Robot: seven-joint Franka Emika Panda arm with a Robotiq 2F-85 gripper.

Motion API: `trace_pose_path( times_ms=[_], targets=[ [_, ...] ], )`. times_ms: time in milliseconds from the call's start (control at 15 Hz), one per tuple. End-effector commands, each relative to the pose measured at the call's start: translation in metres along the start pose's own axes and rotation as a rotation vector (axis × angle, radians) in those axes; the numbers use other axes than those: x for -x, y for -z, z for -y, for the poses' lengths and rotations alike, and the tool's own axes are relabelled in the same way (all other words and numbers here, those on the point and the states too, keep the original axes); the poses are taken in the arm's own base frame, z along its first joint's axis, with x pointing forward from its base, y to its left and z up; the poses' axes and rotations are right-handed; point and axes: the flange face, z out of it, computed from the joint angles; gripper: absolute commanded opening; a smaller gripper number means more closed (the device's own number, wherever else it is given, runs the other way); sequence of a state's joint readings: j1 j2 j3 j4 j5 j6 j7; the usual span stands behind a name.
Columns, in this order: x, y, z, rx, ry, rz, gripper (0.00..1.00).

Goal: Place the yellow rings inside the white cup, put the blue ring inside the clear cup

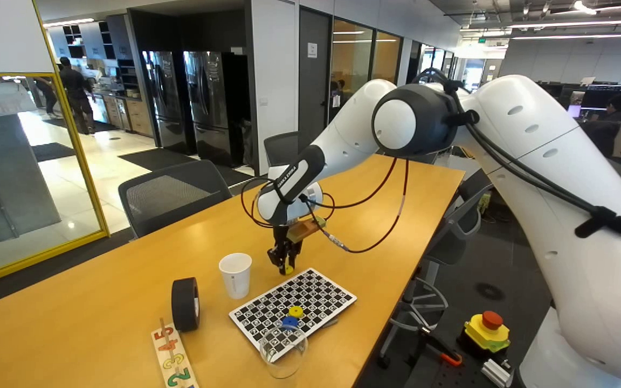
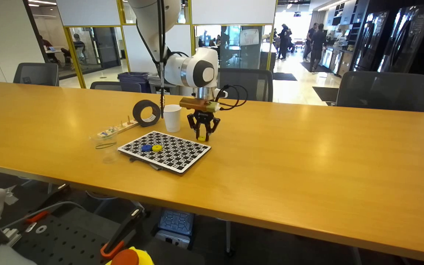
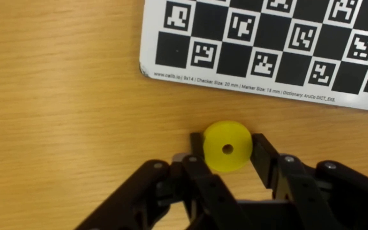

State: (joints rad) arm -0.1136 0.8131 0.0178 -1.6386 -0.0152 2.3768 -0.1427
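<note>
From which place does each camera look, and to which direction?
Exterior view: beside the arm, which mostly shows, facing along the table.
Exterior view: beside the arm, facing across the table toward chairs; arm parts and end effector show.
Wrist view: on the arm's end, looking down; fingers flank a yellow ring.
Both exterior views share the white cup and checkered board.

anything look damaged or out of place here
The checkered board has a dark scuff-like mark on one white corner, and in both exterior views a grey piece juts from under its edge, so it may not lie flat.
</note>
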Motion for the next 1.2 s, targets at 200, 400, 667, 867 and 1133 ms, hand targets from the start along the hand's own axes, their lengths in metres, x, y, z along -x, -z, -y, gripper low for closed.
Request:
trace_pose_path(
  times_ms=[200,400,667,867,1133],
  targets=[
    [0.007,0.102,0.022,0.017,-0.089,-0.139,0.19],
    [0.011,0.155,0.055,0.017,-0.056,-0.207,0.19],
    [0.016,0.189,0.105,-0.027,0.042,-0.235,0.19],
    [0.016,0.182,0.134,-0.074,0.081,-0.217,0.19],
    [0.013,0.158,0.149,-0.115,0.103,-0.171,0.19]
  ],
)
